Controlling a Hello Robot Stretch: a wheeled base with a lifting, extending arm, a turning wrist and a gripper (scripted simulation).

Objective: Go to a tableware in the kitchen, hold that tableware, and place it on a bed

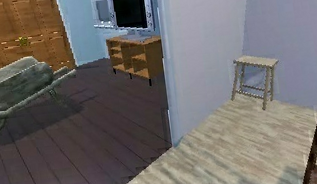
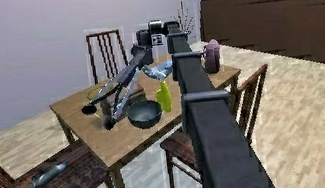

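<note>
Dark arm bar [image 2: 209,127] is stretched over the table [image 2: 125,138]; whether the gripper [image 2: 110,116] holds anything cannot be told. Open floor [image 1: 74,161] is bounded by a wall corner [image 1: 166,89].

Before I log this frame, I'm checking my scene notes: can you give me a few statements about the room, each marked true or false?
A wheelbarrow stands on the dark plank floor. True.
The television sits directly on the floor. False: the television sits on a wooden stand.
A dark bowl is on the dining table. True.
The stool stands beside the wheelbarrow. False: the stool stands on the light floor at the forward view's right, far from the wheelbarrow.
</note>
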